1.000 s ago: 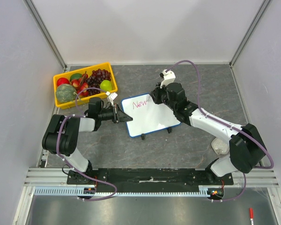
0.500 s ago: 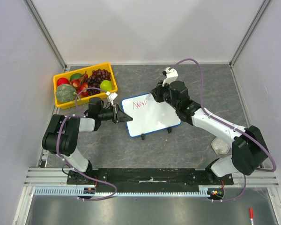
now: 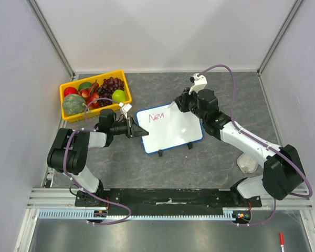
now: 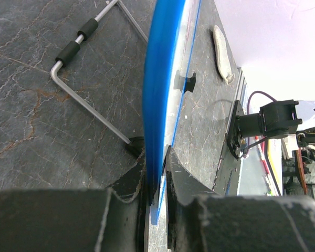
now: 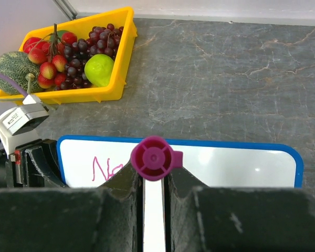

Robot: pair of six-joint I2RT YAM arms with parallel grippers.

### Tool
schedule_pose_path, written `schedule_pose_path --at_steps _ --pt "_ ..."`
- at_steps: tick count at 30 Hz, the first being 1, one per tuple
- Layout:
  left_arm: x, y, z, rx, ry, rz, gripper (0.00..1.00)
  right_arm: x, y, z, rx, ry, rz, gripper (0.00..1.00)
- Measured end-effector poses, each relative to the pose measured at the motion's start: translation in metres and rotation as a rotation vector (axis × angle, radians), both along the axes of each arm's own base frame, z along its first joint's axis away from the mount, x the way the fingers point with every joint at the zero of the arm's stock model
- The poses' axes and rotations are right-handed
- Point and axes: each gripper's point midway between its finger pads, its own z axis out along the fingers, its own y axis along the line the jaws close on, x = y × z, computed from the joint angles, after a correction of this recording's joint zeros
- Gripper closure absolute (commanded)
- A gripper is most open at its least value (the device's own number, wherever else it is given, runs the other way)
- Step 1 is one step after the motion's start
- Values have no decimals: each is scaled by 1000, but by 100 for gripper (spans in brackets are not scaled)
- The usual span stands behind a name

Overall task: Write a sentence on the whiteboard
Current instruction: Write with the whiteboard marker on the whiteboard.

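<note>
Moved toward 2 o'clock beyond the writing (image 3: 157, 116), right gripper (image 3: 177, 104) closed tight on a marker (image 5: 154, 157), left gripper (image 3: 140, 132) clamped on whiteboard (image 3: 176, 131) edge at 9 o'clock.

A dark grey, marble-veined counter (image 3: 231, 86) is boxed in by plain pale walls at the back (image 3: 168, 31), left (image 3: 16, 105) and right (image 3: 304, 94). Slanted aluminium posts (image 3: 51, 37) mark the far corners. A metal rail (image 3: 52, 196) lines the near edge. The light is soft and even.

whiteboard (image 3: 173, 132): white, blue-framed, propped on its black feet | sentence (image 3: 157, 116): pink, only "New" written, upper-left corner
</note>
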Motion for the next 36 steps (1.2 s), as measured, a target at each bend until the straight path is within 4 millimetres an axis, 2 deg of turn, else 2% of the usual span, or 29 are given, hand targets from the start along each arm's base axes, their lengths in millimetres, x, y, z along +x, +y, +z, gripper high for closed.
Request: schedule_pose_path --at_steps 7,15,36 --pt "0 0 0 0 0 0 98 2 5 1 15 -10 14 100" --pt "0 0 0 0 1 0 98 6 9 -21 -7 34 17 100" --pt "0 0 0 1 2 0 98 9 9 -21 8 38 9 100"
